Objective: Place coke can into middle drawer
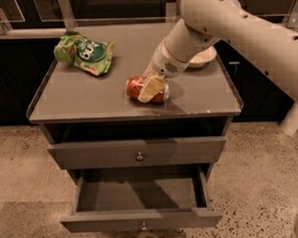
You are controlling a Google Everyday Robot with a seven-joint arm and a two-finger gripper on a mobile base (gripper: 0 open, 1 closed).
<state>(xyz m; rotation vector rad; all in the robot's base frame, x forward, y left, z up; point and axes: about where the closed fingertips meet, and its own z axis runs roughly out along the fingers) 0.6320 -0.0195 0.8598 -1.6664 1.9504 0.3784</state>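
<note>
The coke can (133, 87) lies on its side on the cabinet top (89, 96), near the front edge, a little right of the middle. My gripper (149, 90) reaches down from the upper right and sits right at the can, covering its middle. The middle drawer (142, 195) is pulled out below and nothing shows inside it; its front has a small round knob (142, 224). The drawer front above it (91, 155) is shut.
A green snack bag (85, 53) lies at the back left of the cabinet top. A white bowl (203, 57) stands at the back right, partly behind my arm (244, 27). The speckled floor (23, 174) surrounds the cabinet.
</note>
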